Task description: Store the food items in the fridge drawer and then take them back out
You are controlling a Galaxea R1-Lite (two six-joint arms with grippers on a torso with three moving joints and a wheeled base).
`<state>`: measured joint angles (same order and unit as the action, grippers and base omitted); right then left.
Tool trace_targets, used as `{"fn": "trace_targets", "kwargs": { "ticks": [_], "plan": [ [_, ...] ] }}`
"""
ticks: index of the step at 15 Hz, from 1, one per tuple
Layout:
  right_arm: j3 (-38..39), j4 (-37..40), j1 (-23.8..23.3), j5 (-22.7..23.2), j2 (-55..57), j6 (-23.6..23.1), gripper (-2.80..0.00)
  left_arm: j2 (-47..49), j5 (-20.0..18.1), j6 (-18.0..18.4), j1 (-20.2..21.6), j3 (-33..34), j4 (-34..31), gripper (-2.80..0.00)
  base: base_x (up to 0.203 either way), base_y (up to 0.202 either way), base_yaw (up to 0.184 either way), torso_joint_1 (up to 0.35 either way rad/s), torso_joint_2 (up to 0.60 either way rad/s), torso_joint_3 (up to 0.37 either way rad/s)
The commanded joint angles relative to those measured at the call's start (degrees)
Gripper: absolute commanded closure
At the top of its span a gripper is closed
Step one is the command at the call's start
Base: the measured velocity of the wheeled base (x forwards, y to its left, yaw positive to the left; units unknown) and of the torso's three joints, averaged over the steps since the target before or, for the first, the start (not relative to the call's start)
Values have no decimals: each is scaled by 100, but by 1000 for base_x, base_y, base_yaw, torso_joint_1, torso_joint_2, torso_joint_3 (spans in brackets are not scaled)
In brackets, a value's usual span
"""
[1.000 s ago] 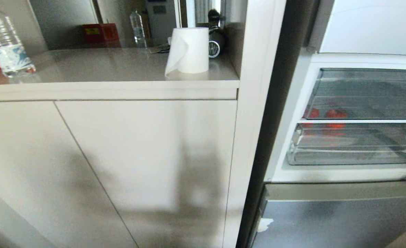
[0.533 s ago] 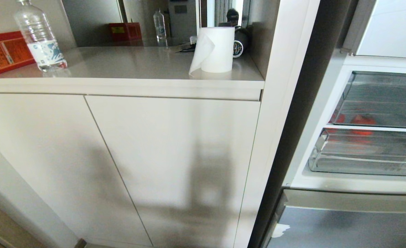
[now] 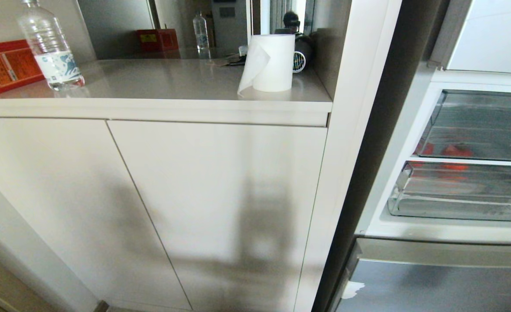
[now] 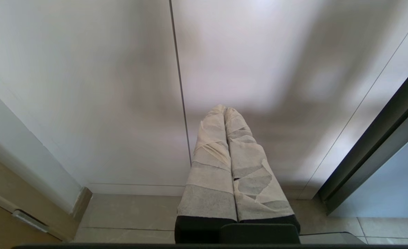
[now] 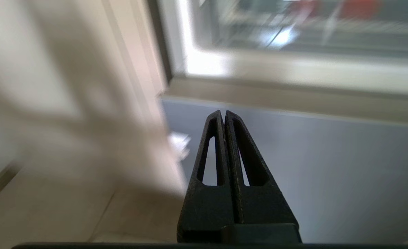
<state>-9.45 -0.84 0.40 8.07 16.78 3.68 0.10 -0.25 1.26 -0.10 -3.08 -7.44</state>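
Note:
Two red food items (image 3: 454, 151) (image 3: 426, 148) show through clear plastic inside the open fridge at the right. They sit at the level of the white rail above the fridge drawer (image 3: 463, 193); I cannot tell which compartment holds them. The drawer is pushed in. In the right wrist view the food items (image 5: 359, 7) and the drawer (image 5: 259, 31) lie above and beyond my right gripper (image 5: 224, 112), which is shut and empty before the grey lower fridge door (image 5: 311, 166). My left gripper (image 4: 224, 109), tape-wrapped, is shut and empty, low before the cabinet doors. Neither gripper shows in the head view.
A counter (image 3: 164, 82) left of the fridge carries a water bottle (image 3: 49, 47), a red box (image 3: 4, 65) and a paper towel roll (image 3: 270, 63). White cabinet doors (image 3: 216, 195) fill the space below. A white scrap (image 3: 353, 289) sticks to the lower fridge door's corner.
The whole head picture shifted to the right between one second and half a second ago, so the camera moved; it has held still since. Nothing in the fridge moved.

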Motion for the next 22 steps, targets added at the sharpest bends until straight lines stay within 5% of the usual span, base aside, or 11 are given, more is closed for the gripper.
{"fn": "trace_targets", "kwargs": {
  "ticks": [1,5,6,9,14,22],
  "plan": [
    [-90,-207,7,129,1465,18,0,-1,-1,6,1,1,-3,0,0,0,0,0,0,0],
    [-22,-2004,57,479,3931,22,0,-1,-1,5,1,1,-3,0,0,0,0,0,0,0],
    [15,-2535,86,545,4397,17,-280,-1,-1,6,1,1,-3,0,0,0,0,0,0,0],
    [47,-4153,416,683,5352,38,-280,-1,-1,6,1,1,-3,0,0,0,0,0,0,0],
    [-238,-5083,465,600,6010,59,-280,-1,-1,6,1,1,-3,0,0,0,0,0,0,0],
    [-418,-6490,408,-194,6917,10,-280,-1,-1,6,1,1,-3,0,0,0,0,0,0,0]
  ]
}}
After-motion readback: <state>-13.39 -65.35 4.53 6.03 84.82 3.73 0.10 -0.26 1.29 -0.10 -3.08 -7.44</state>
